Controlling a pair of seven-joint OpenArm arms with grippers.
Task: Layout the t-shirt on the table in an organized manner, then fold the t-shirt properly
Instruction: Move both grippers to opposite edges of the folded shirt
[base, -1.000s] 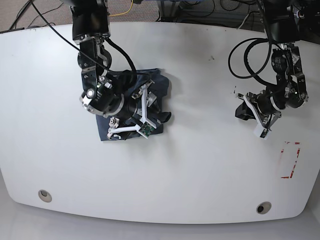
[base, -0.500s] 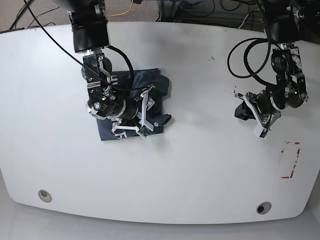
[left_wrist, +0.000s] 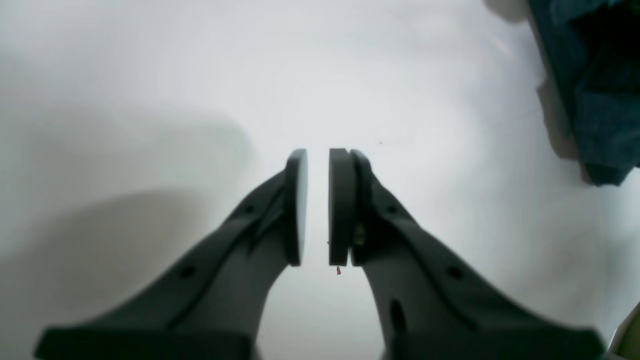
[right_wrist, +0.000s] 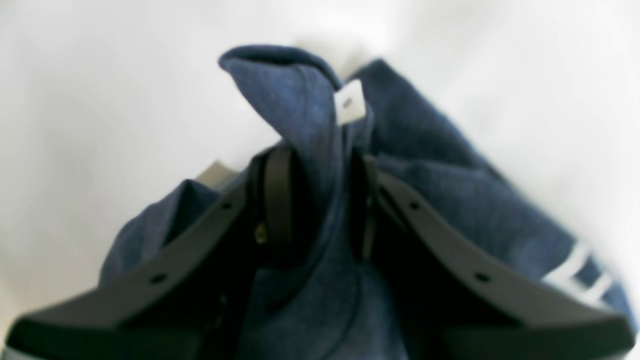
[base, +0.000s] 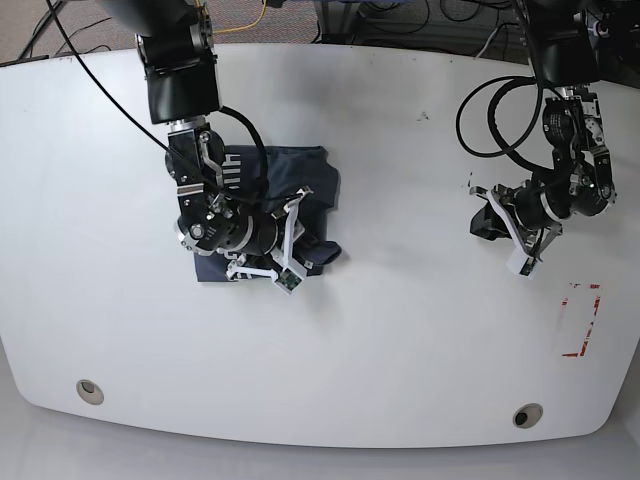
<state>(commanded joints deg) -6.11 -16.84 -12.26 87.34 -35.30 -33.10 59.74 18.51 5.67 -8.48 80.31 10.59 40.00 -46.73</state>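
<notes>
Partly hidden under the right arm, the t-shirt lies bunched on the worktop, towards the base view's left; its white lettering is cut off by folds. The right claw is clamped on a raised fold beside the small white tag (blurred). The left claw hangs over bare worktop, pads barely parted, holding nothing.

You have the dark slate-blue t-shirt lying bunched and folded on the white tabletop, well apart from its red-taped rectangle. One fold with a small white tag stands pinched upward, white lettering showing.
</notes>
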